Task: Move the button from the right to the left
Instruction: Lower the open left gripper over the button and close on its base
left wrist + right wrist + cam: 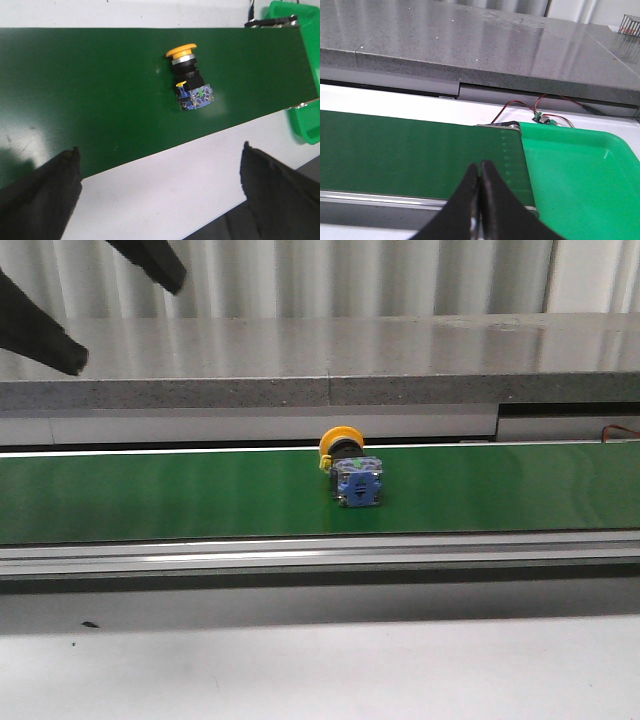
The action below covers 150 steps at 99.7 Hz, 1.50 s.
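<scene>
on the green belt (150, 495) the button (352, 472) lies free on its side; left claw (160, 190) spread wide above it for a grab, right claw (480, 172) closed, empty.

One push button (350, 468) with a yellow mushroom cap lies on one green conveyor belt (150, 495). One green tray (580, 175) sits at the belt's end. Two grippers show: left gripper (160, 187) and right gripper (480, 190).

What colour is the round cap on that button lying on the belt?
Yellow. The button shows it best in the left wrist view, lying on the green belt.

Button (191, 79) sideways on green belt (90, 95)
</scene>
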Tool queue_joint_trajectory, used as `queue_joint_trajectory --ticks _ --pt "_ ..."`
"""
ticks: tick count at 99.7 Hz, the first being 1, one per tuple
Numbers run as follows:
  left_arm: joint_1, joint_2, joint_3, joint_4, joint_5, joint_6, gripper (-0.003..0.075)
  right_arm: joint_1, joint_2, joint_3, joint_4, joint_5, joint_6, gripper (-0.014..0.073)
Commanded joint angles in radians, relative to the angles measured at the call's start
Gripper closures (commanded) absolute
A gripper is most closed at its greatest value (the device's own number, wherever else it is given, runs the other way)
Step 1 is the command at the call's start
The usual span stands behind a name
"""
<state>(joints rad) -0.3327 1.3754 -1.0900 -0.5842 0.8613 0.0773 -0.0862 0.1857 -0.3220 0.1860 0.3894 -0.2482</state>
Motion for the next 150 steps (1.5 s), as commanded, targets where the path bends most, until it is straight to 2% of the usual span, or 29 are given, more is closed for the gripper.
queue_joint_trajectory --ticks 1,16,45,55,74,90,99,116,123,130,150 --pt "-0.061 0.044 -0.097 0.073 0.003 -0.112 0.0113 0.003 0.009 -0.027 0.008 -0.084 -0.007 0.0660" --pt "-0.136 0.165 -0.225 0.227 0.071 -0.249 0.0113 0.003 0.009 -0.027 0.008 -0.084 -0.007 0.0660" --pt "-0.225 0.368 -0.445 0.340 0.210 -0.373 0.0113 0.003 0.009 -0.027 0.008 -0.084 -0.007 0.0660" --pt "-0.260 0.423 -0.509 0.385 0.219 -0.401 0.0113 0.003 0.009 -0.027 0.008 -0.084 -0.007 0.0660" --pt "-0.273 0.516 -0.586 0.411 0.247 -0.451 0.0113 0.003 0.009 -0.027 0.008 -0.084 -0.007 0.0660" --pt "-0.273 0.555 -0.608 0.523 0.261 -0.525 0.0122 0.003 0.009 -0.027 0.008 -0.084 -0.007 0.0660" --pt "-0.273 0.560 -0.608 0.545 0.261 -0.541 0.0207 0.003 0.009 -0.027 0.008 -0.084 -0.007 0.0660" --pt "-0.269 0.578 -0.608 0.545 0.266 -0.546 0.0538 0.003 0.009 -0.027 0.008 -0.084 -0.007 0.0660" --pt "-0.269 0.581 -0.608 0.543 0.269 -0.546 0.0624 0.003 0.009 -0.027 0.008 -0.084 -0.007 0.0660" --pt "-0.269 0.581 -0.608 0.548 0.269 -0.549 0.0652 0.003 0.009 -0.027 0.008 -0.084 -0.007 0.0660" --pt "-0.269 0.564 -0.643 0.584 0.307 -0.549 0.0651 0.003 0.009 -0.027 0.008 -0.084 -0.007 0.0660"
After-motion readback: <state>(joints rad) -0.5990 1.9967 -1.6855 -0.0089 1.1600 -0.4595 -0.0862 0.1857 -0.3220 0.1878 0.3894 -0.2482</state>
